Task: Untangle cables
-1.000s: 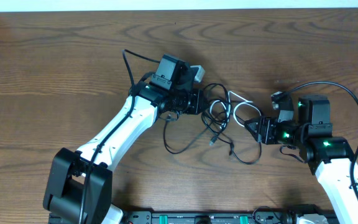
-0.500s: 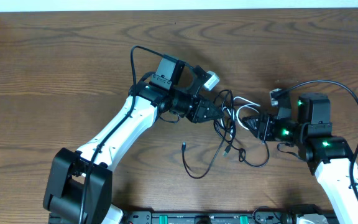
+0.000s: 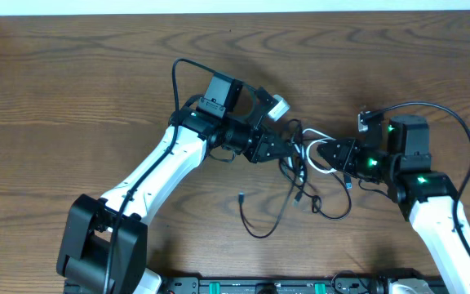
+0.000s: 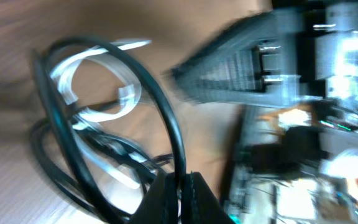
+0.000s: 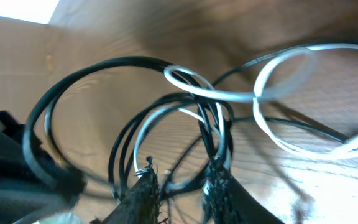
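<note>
Overhead view of a brown wooden table, my two white arms meeting over a small tangle of cables right of centre. At the tangle's nine o'clock side, my left gripper is clenched on one black strand. Its wrist view, though blurred, shows the fingers nearly touching, with the black cable running down between them. A second ago this gripper sat further back toward ten o'clock, and the tangle's slack spread out toward eight o'clock. Since then it has carried its strand rightward. The slack black loop has swung round to trail toward seven o'clock, its small plug end lying free on the wood. The white cable is still coiled in the middle, crossing through the black loops. At three o'clock, my right gripper has shifted mainly toward the back over the last half second, and its tip is now just beside the left one with the knot between them. Its wrist view shows its jaws a little apart, with wood visible in the gap. Black strands brush one finger, but none is clearly pinched. I judge the bundle bunched rather than freed: nothing has separated yet, and the right gripper needs a strand of its own before the two can draw apart.
</note>
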You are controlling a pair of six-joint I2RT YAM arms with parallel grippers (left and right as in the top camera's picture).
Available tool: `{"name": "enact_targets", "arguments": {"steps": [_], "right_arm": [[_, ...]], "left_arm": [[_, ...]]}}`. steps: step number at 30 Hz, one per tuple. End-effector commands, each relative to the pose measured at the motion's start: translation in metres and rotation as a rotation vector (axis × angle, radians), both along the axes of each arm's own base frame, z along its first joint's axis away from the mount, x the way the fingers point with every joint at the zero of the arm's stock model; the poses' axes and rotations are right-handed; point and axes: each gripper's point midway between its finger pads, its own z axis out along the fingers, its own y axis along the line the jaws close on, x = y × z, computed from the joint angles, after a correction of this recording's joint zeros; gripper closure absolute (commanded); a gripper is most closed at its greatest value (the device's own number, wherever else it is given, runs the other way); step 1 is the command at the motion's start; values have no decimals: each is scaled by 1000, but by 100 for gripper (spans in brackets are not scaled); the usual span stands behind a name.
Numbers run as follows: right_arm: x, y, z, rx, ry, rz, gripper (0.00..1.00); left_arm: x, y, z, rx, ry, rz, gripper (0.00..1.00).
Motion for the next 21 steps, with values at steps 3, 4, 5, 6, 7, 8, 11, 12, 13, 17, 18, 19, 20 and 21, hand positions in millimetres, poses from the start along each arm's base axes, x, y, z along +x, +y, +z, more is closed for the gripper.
{"name": "enact_targets", "arguments": {"steps": [3,4,5,6,7,8,11,12,13,17,18,19,20,21], "right_arm": [[6,-3,-14,-29,51,-30,77],[7,-4,-16,-32,56,-32,77],[7,-4,-17,-35,60,-34,77],[7,-4,-18,-36,62,-35,77],[7,-5,-19,-38,63,-37,77],[7,-5,-19,-39,63,-37,77],[7,-5,-19,-41,63,-39,76],[7,-5,-19,-42,63,-39,76],[7,-6,-19,-46,59,-37,76],[8,-9,-21,-69,55,-42,75],[8,-10,-22,-74,58,-46,75],[8,-10,-23,-77,61,-48,75],[7,-10,-23,-79,62,-49,74],[7,-11,-24,-84,65,-52,75]], "left_arm": [[49,59,-53,435,-14,413,85],[51,65,-56,466,-8,447,78],[53,69,-58,488,-2,473,74],[53,71,-59,498,5,490,66],[53,71,-59,498,13,499,56],[53,71,-59,497,22,508,49],[53,71,-60,488,84,568,31],[52,71,-60,486,114,594,28],[52,71,-61,483,146,623,23],[49,73,-72,483,320,764,21],[47,74,-77,488,371,802,21],[45,75,-81,496,413,831,21],[43,76,-88,508,465,866,21],[41,77,-94,518,510,897,21]]}}
